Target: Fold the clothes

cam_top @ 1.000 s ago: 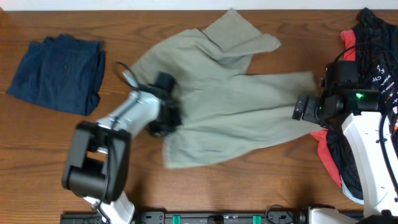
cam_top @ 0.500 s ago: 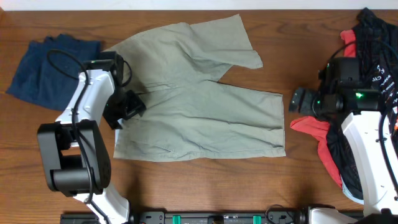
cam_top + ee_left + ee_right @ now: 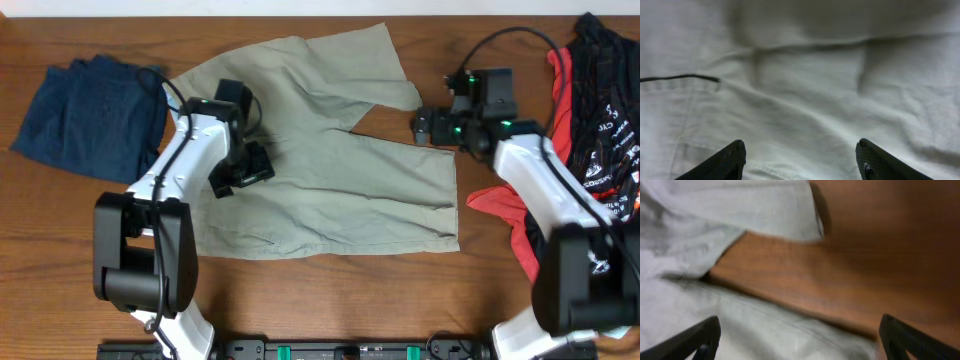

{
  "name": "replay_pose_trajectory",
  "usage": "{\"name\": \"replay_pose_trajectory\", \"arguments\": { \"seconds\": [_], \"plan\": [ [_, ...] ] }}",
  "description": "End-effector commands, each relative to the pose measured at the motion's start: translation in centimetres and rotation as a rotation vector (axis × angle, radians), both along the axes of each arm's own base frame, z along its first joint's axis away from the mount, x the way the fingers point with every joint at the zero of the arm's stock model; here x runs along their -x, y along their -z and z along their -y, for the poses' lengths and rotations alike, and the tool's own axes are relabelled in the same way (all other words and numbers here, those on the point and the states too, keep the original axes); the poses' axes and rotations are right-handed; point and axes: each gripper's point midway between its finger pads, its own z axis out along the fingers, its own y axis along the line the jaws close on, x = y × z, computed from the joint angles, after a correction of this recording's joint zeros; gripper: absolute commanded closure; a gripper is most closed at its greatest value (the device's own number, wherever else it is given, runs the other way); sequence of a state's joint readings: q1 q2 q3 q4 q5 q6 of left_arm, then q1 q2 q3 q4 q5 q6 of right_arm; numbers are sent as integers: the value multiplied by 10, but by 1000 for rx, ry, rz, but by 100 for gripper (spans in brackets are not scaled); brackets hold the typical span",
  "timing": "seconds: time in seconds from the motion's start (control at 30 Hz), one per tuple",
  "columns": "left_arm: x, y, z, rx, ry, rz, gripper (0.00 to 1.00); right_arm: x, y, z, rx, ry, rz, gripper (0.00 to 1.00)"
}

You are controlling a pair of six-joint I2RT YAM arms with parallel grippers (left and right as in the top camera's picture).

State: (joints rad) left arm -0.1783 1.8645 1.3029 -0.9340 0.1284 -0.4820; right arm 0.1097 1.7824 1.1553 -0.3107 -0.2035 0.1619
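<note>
Three lie here: khaki shorts (image 3: 330, 190), navy garment (image 3: 90, 115), black-and-red heap (image 3: 600, 110).

Text: white lettering (image 3: 606, 128) printed on the black-and-red sportswear (image 3: 590, 70), at the right edge of the worktop (image 3: 330, 300) | Legibility: too small and blurred, no word can be read | Other readable labels, brands, numbers: none in any view

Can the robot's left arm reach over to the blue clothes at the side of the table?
Probably yes. The blue clothes lie just beside the left arm, past the edge of the beige shorts, over which the left gripper hangs open. Nothing stands between them.
</note>
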Motion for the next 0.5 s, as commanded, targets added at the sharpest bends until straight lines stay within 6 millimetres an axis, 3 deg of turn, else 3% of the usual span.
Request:
{"name": "replay_pose_trajectory", "arguments": {
  "seconds": [0.0,0.2,0.37,0.47],
  "plan": [
    [10,10,7,-5,41,-21,28,-14,25,-13,0,-44,11,1],
    [17,27,17,-4,78,-10,28,-44,52,-25,-58,-57,94,2],
    [23,42,20,-1,90,2,28,-61,58,-37,-120,-74,161,5],
    [27,49,19,-1,90,0,28,-68,64,-38,-144,-51,180,12]
  ]
}}
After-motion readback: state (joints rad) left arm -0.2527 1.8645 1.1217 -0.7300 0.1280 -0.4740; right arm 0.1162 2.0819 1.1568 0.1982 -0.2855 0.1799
